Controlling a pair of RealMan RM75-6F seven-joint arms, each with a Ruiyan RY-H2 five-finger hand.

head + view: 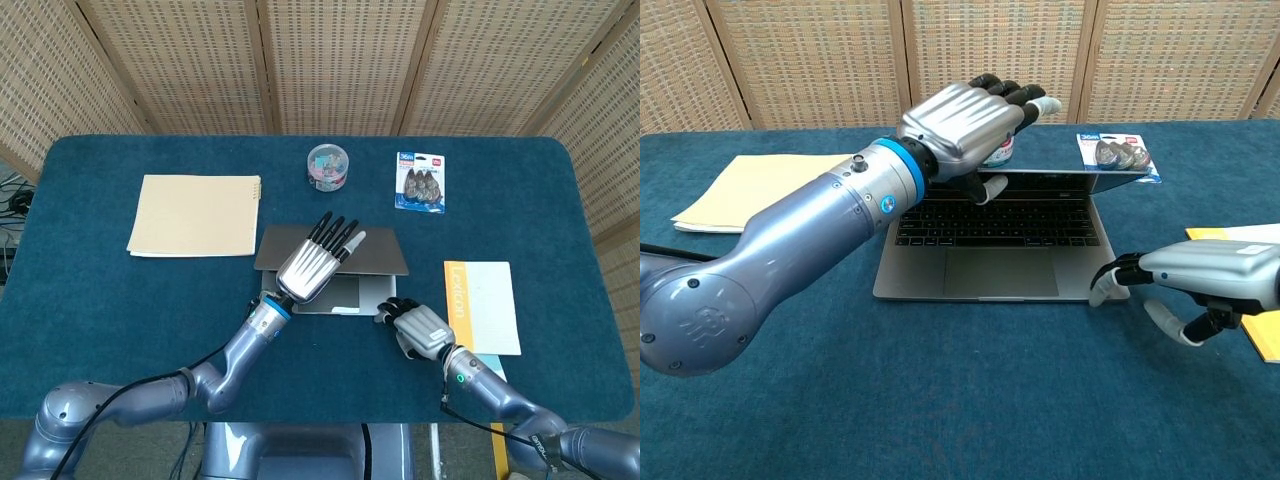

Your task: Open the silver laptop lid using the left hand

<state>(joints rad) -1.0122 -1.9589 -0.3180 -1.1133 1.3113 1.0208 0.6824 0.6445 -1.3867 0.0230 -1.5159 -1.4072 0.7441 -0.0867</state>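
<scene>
The silver laptop [345, 288] [985, 270] sits mid-table with its lid [385, 255] [1095, 179] raised partway, so the keyboard shows in the chest view. My left hand [312, 262] [962, 125] hovers over the lid's front edge with fingers stretched out. Its thumb [990, 187] is tucked under that edge, and the fingers stay above the lid without touching it. My right hand [415, 325] [1200, 280] lies at the laptop's front right corner, and its fingertips [1103, 288] touch the base there.
A manila folder [195, 215] [760, 185] lies to the left. A round clear container [328, 165] and a blister pack [420, 180] [1118, 155] are behind the laptop. A yellow-and-white booklet [485, 305] lies right of my right hand.
</scene>
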